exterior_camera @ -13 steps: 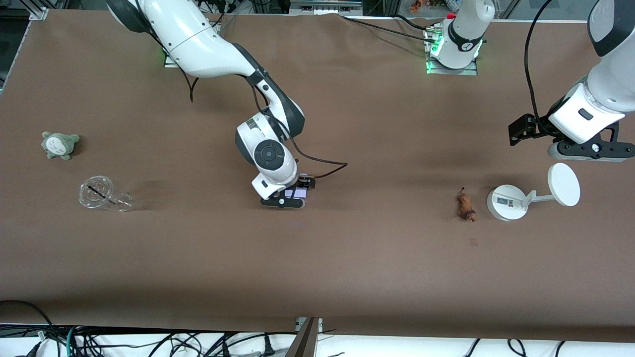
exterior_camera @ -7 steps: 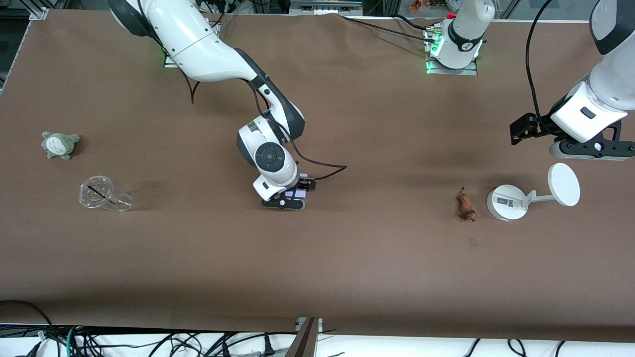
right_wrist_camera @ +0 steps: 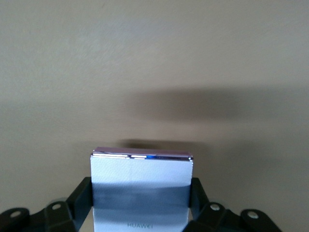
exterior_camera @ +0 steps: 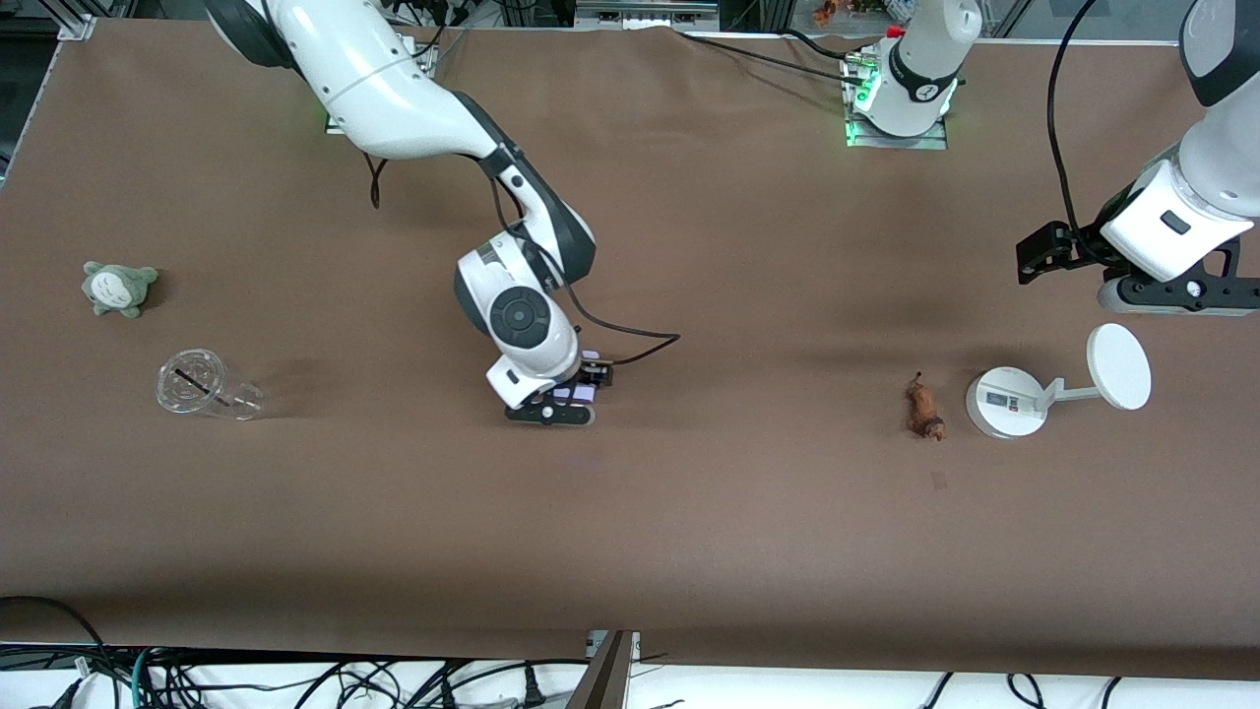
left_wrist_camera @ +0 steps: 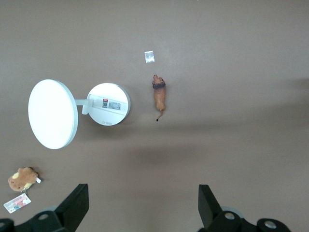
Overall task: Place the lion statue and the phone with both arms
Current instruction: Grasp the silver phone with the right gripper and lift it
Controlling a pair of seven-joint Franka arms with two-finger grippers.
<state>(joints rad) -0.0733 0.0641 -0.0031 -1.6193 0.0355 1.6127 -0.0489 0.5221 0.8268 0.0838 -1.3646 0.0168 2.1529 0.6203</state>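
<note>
Right claw pinches the phone at mid-desk; left claw hangs spread.

A grey-green plush [exterior_camera: 118,288] and a clear cup [exterior_camera: 205,387] lie toward the right arm's end of the desk [exterior_camera: 689,551]. The right claw [exterior_camera: 557,404] grips the phone [right_wrist_camera: 141,186] by its sides. The lion statue [exterior_camera: 924,411] lies just beside a white stand [exterior_camera: 1008,402]. The left claw [left_wrist_camera: 140,210] hovers over the desk near them.

2 white Franka arms, dark grey joint bands, black grippers, black cables; green lights at bases.
</note>
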